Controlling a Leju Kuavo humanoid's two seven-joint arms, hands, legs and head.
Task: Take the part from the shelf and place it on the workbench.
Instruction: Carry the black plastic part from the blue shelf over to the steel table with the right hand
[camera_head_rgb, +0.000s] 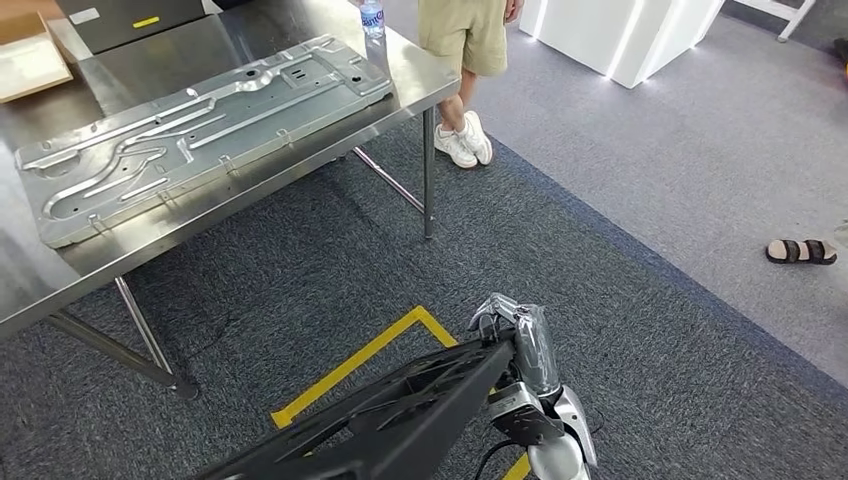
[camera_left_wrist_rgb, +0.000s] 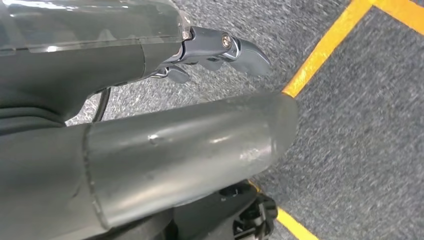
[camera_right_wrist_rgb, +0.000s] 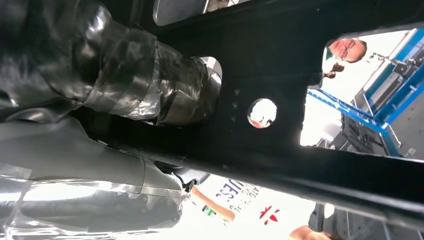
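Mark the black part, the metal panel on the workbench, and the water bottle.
black part (camera_head_rgb: 400, 410): head view, on its upper face near the right hand.
metal panel (camera_head_rgb: 200, 130): head view, on its ribbed middle.
water bottle (camera_head_rgb: 372, 18): head view, on its label, at the workbench's far corner.

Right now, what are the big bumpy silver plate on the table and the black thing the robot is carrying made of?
The big silver embossed plate looks like bare sheet metal: it is shiny, with pressed ridges. The shiny grey workbench under it seems polished steel, since it mirrors things. The flat black part with cut-out holes, held by the right hand, is matte; painted metal or plastic, I cannot tell which.
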